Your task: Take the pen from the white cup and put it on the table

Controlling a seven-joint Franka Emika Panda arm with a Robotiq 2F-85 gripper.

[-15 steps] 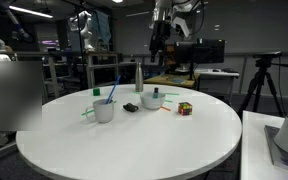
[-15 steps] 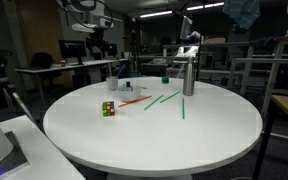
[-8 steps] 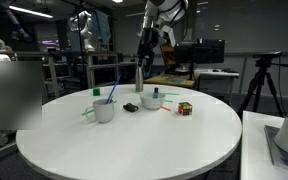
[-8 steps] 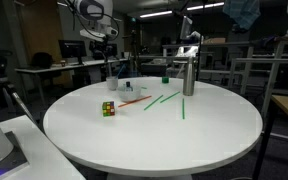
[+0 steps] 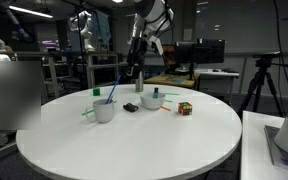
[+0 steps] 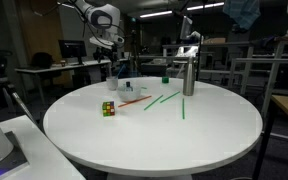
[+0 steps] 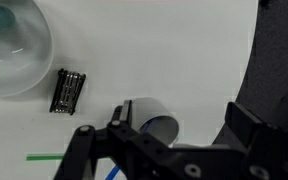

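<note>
The white cup (image 5: 104,112) stands on the left part of the round white table (image 5: 134,145), with a light-blue stick leaning out of it. In the wrist view the cup (image 7: 161,128) lies right below me, seen from above, between my fingers. My gripper (image 5: 128,74) hangs open and empty above the table, behind the cups, and it also shows in the wrist view (image 7: 164,140) and in an exterior view (image 6: 112,68).
A squat white cup with teal things (image 5: 152,100) (image 7: 9,45), a small black object (image 5: 131,107) (image 7: 66,91), a colour cube (image 5: 185,108) (image 6: 108,108), a silver bottle (image 5: 138,78) (image 6: 188,78) and green sticks (image 6: 164,99) lie on the table. The table's edge (image 7: 252,70) is close.
My arm has swung sideways and downward toward the white cup. Nothing on the table has moved.
</note>
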